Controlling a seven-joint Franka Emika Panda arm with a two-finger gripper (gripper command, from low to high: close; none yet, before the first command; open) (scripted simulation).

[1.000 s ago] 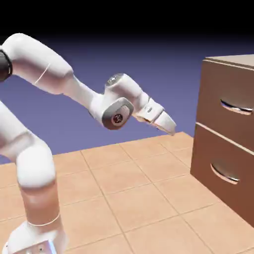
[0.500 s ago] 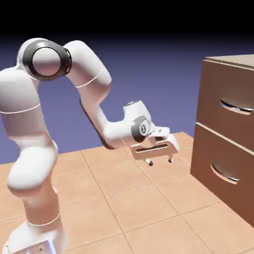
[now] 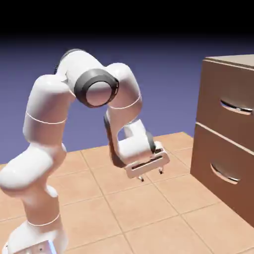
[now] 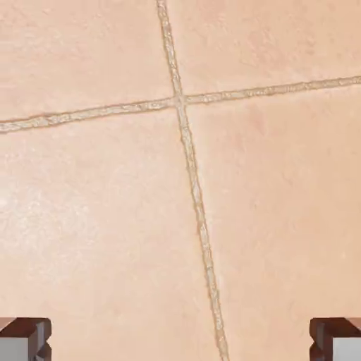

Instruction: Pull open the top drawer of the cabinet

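Tiles (image 3: 154,203) lie beneath the gripper (image 3: 152,175) (its fingers spread wide).

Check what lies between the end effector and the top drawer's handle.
In the exterior view, nothing stands between the end effector and the top drawer's handle; only tiled floor and backdrop show behind.

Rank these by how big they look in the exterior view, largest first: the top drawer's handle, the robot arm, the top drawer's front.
1. Robot arm
2. Top drawer's front
3. Top drawer's handle

The drawer's front runs off the picture's edge, so this ranks only what shows.
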